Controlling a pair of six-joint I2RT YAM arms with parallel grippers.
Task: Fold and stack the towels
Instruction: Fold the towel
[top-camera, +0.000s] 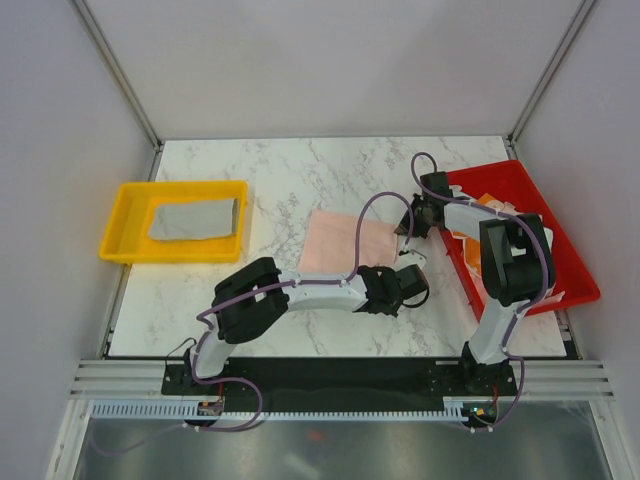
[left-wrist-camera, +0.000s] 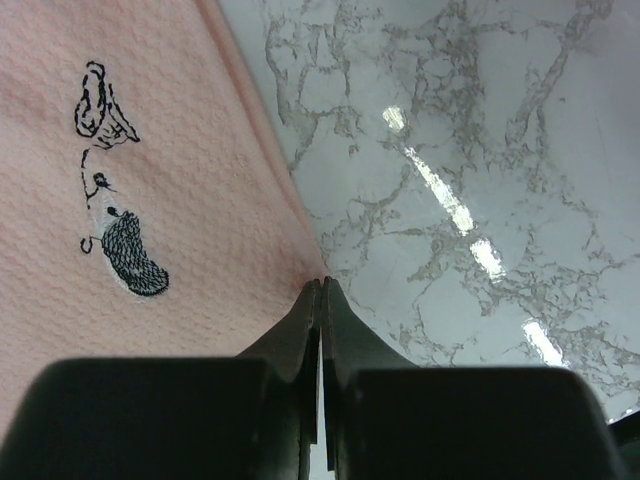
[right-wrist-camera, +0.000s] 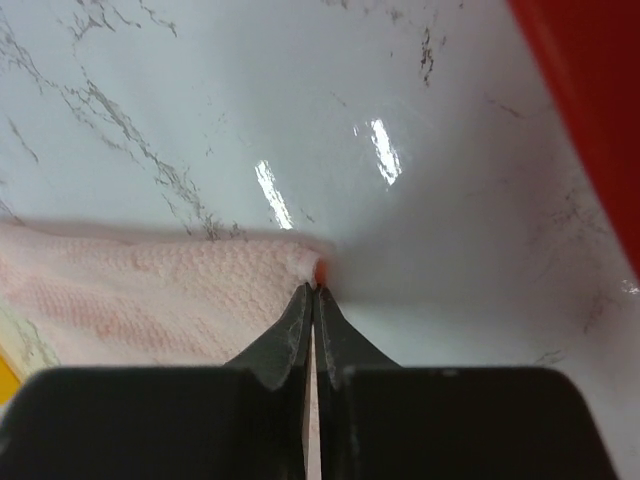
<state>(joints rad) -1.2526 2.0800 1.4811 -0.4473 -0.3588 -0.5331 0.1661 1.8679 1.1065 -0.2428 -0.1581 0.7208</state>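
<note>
Towel work, mid-fold by my reading. One pink towel (top-camera: 333, 246) lay spread flat on the marble desk (top-camera: 300, 170), roughly centre, between a yellow tray (top-camera: 180, 188) at the left and a red bin (top-camera: 575, 275) at the right. Both arms reached to the towel's right-hand edge. The left pincer (left-wrist-camera: 320, 292) was closed with no gap between its tips, nipping the cloth at the near-right corner; the wrist view showed the fabric puckered right at the tips, and a small black embroidered motif (left-wrist-camera: 112, 210) sat further in on the weave. The right pincer (right-wrist-camera: 312, 292) was likewise fully closed, on the far-right corner, the waffle-textured hem drawn up to a point where the tips met. Holding two corners of one edge looked deliberate: it would let that edge be lifted level and carried across to the opposite side without the cloth twisting or bunching. Neither corner looked raised far off the desk yet, though how far was hard to tell. A grey towel (top-camera: 190, 220) lay folded in the yellow tray, so I took that tray for the stacking place. Orange and white cloth (top-camera: 487, 208) showed in the red bin behind the right arm, probably the unfolded supply; how many pieces it held could not be told.
</note>
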